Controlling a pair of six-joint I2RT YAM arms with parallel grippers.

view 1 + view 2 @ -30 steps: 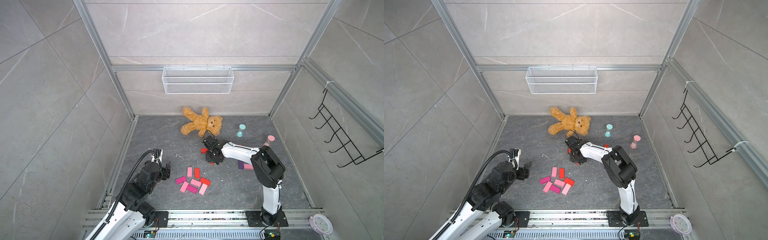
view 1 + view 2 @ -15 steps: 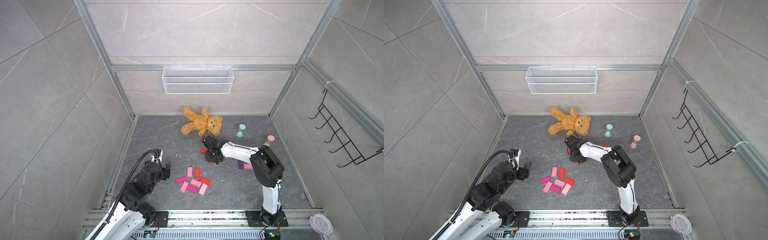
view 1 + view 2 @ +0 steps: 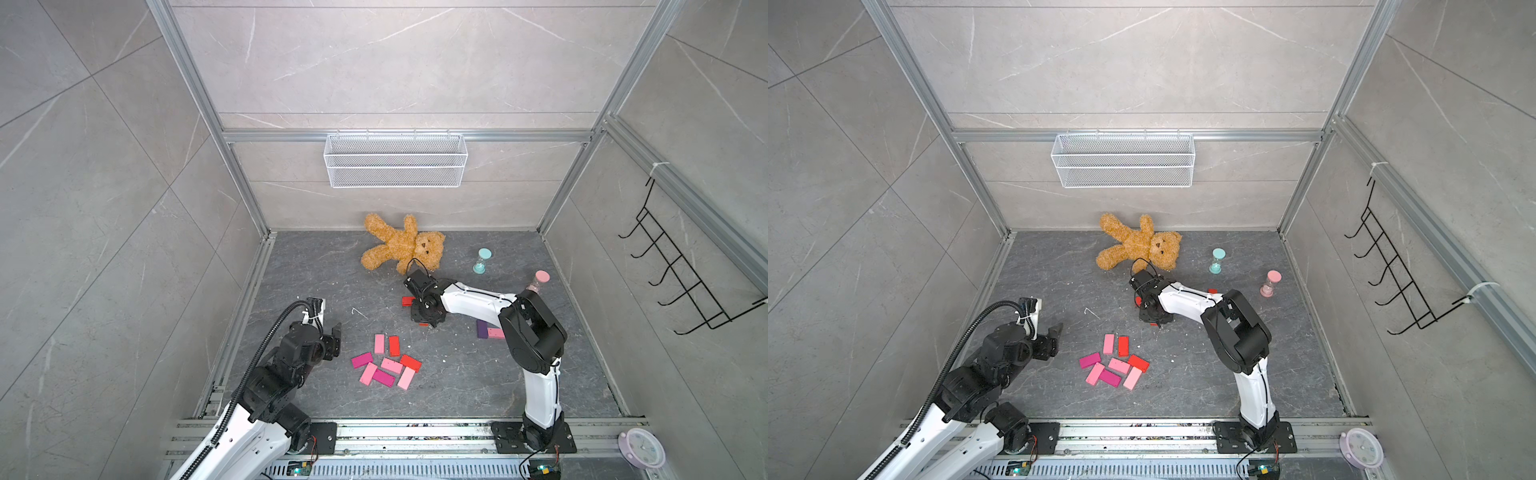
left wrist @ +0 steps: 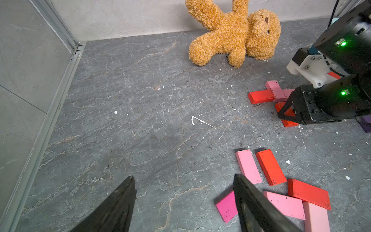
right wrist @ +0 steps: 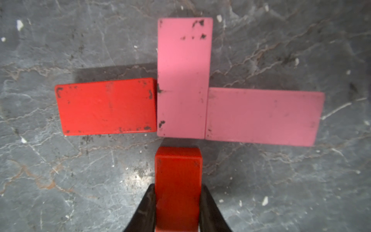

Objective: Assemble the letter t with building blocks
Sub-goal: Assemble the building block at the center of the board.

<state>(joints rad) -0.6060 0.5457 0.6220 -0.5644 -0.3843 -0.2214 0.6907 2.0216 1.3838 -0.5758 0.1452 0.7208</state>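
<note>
Laying the stem of the t, to judge by the layout. Right gripper [image 5: 177, 200] clamped shut on a small red painted rectangular block [image 5: 177, 176], gripped across its narrow width and lined up lengthwise with the light pink flat rectangular block [image 5: 183, 80] at the heart of the letter. Held just short of that pink centre block's near end, with a sliver of grey stone-look floor [image 5: 60, 180] between. Cannot tell from the wrist view whether resting on the floor or a touch above it.

Crossbar laid down already: a second red flat block [image 5: 106, 106] butted end-on against one long side of the pink centre block, and a second light pink flat block [image 5: 263, 116] butted against the opposite side, not quite level with its red partner.

Left gripper [image 4: 183, 178] idle — fingers spread wide, nothing between them — well apart from the pink centre block, beside the loose heap of pink, magenta and red spare blocks [image 3: 386, 365] on the side away from the brown plush teddy bear [image 3: 401, 249]. Bear itself near the pink centre block, on its far side.

Next, by the look of it: ease forward to close the sliver, keep square to the pink centre block's end, set flat, then part the fingers without dragging the piece askew. Probably fetch one more spare afterwards to lengthen the stem.
</note>
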